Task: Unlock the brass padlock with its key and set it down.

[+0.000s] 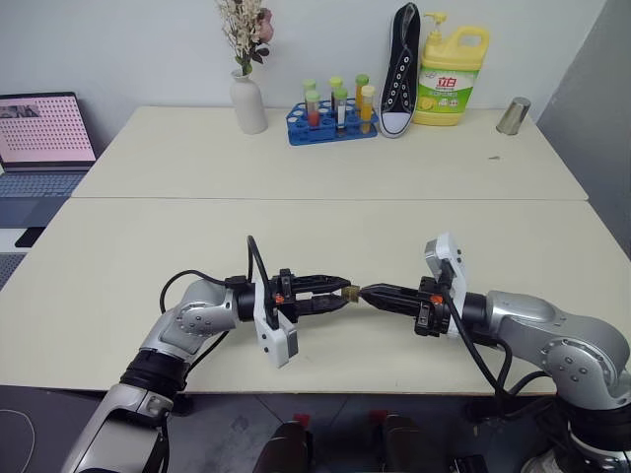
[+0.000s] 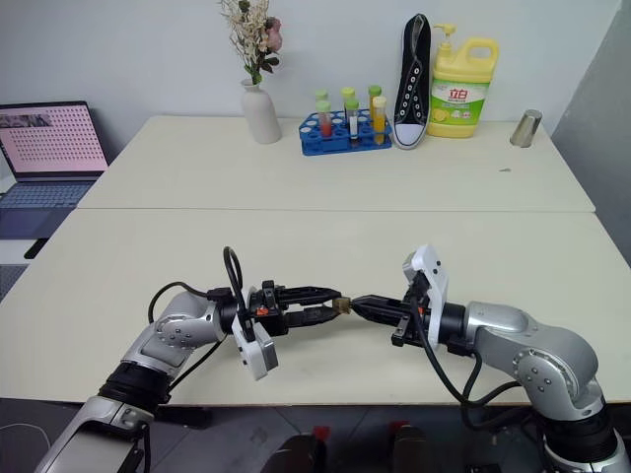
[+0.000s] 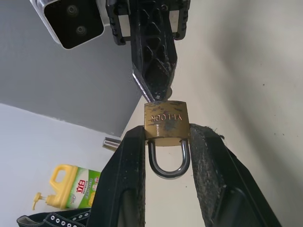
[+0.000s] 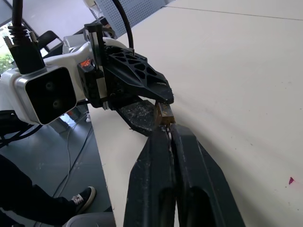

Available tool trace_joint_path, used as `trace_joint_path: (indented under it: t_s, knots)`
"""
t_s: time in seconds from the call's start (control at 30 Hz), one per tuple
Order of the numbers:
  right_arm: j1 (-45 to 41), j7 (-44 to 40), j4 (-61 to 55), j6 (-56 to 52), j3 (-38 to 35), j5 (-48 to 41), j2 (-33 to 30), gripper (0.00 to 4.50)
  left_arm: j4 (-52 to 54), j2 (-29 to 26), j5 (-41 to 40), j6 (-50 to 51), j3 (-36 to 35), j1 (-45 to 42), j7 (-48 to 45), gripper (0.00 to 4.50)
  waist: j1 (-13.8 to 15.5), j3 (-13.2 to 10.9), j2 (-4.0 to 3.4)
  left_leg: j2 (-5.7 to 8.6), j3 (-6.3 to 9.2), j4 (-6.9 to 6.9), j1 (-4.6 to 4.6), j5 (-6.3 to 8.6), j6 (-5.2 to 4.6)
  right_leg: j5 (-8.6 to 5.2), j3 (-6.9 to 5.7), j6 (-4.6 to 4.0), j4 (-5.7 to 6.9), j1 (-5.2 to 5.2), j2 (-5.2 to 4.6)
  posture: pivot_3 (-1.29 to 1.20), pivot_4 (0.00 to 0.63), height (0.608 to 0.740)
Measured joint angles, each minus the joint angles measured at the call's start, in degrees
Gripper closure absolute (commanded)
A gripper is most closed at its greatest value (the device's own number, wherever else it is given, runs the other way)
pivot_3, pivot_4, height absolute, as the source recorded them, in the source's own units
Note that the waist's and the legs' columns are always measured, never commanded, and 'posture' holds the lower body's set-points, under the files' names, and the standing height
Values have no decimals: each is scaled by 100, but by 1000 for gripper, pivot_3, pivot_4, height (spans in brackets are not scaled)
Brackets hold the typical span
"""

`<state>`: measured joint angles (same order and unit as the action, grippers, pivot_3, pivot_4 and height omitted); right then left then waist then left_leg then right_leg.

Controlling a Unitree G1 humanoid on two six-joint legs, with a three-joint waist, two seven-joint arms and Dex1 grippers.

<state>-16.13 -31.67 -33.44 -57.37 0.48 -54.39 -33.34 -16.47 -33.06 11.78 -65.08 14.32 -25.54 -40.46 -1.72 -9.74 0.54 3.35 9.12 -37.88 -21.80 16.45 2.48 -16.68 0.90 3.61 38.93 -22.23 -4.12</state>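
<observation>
Brass padlock [image 3: 166,124] sits clamped between the left gripper [image 3: 166,142] fingers above the bench [image 1: 296,227]. Right gripper [image 4: 168,133] fingers are closed tight on the key [image 3: 140,86] at the padlock's base.

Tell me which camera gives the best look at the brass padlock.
The left wrist view: the brass padlock sits close up between the left gripper fingers, its silvery shackle clearly visible. The head views show a small gold speck between the two grippers. In the right wrist view, a sliver shows past the shut right gripper.
</observation>
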Motion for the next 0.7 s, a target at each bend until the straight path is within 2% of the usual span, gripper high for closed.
trace_joint_path:
  t_s: [0.43, 0.7]
  knots:
    - [-80, 120, 185, -442, -209, -560, -87, 4500, 42, 1, 293, -47, 58, 0, 291, 3541, 1, 0, 0, 0, 0, 0, 0, 0, 0, 0, 0, 0, 0, 1, 0, 0, 150, 740]
    - [-286, 1159, 924, -1387, -561, -2264, -59, 4500, 35, -13, 776, -215, 106, -97, 570, 3541, 2, 0, 0, 0, -1, 1, -1, 0, 0, 0, 2, 0, 0, 1, 0, 0, 150, 740]
